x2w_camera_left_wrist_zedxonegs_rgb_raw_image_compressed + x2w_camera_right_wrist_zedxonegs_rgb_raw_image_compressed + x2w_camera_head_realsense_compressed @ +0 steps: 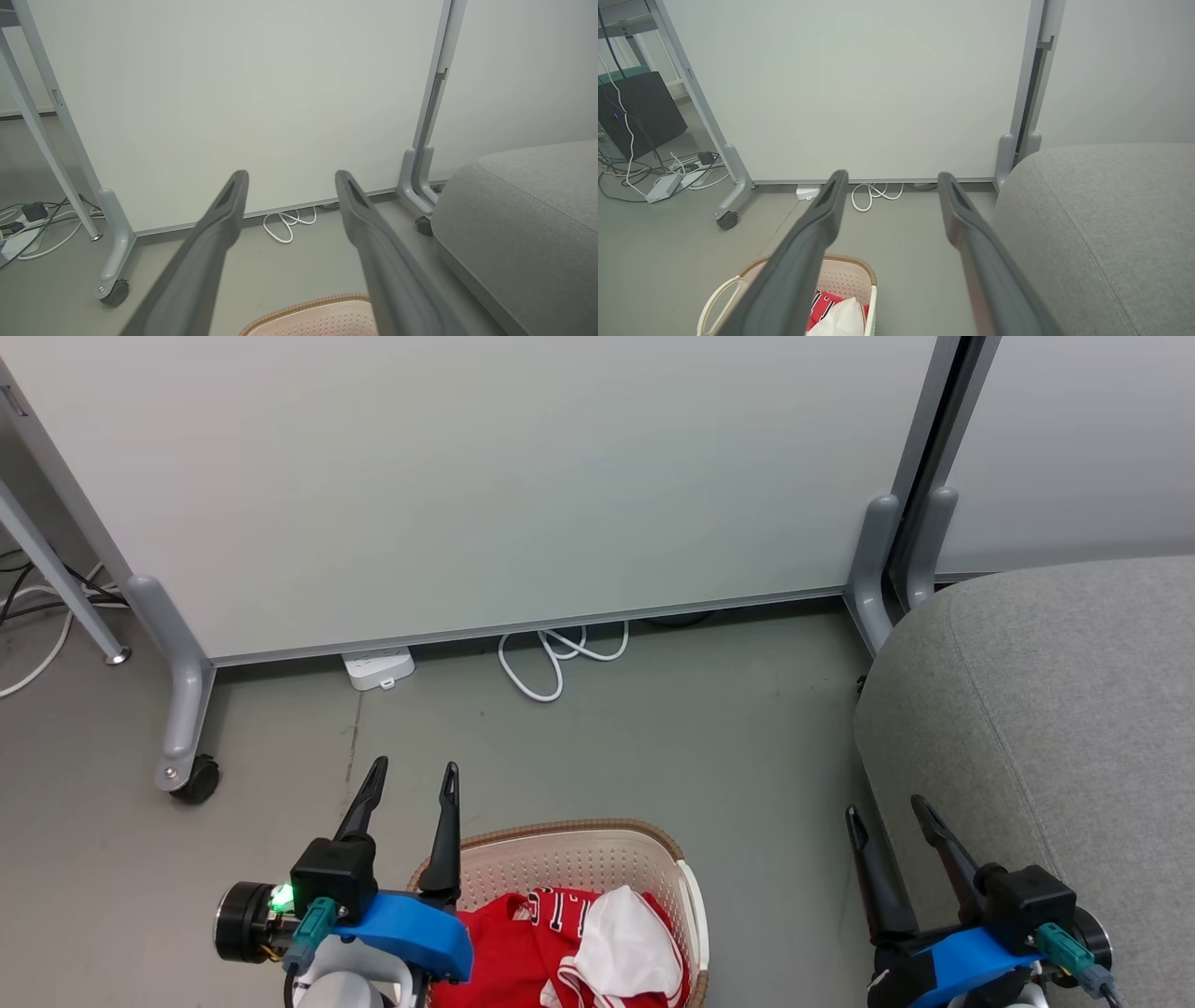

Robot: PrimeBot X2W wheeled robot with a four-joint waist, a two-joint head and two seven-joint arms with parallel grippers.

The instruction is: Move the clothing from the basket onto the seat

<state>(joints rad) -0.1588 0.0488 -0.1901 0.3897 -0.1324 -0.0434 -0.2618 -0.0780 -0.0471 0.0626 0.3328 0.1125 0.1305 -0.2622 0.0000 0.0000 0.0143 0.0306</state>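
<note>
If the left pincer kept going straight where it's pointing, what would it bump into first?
Likely the white partition panel, well above its lower edge; nothing else seems to stand before the left pincer.

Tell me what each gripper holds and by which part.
Nothing. The left gripper and right gripper are both open and empty; the clothing lies in the basket.

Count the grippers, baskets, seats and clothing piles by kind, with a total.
Grippers: 2, left gripper and right gripper, both open.
Baskets: 1, the basket.
Seats: 1, the seat.
Clothing piles: 1, clothing in the basket.
Total: 5.
</note>
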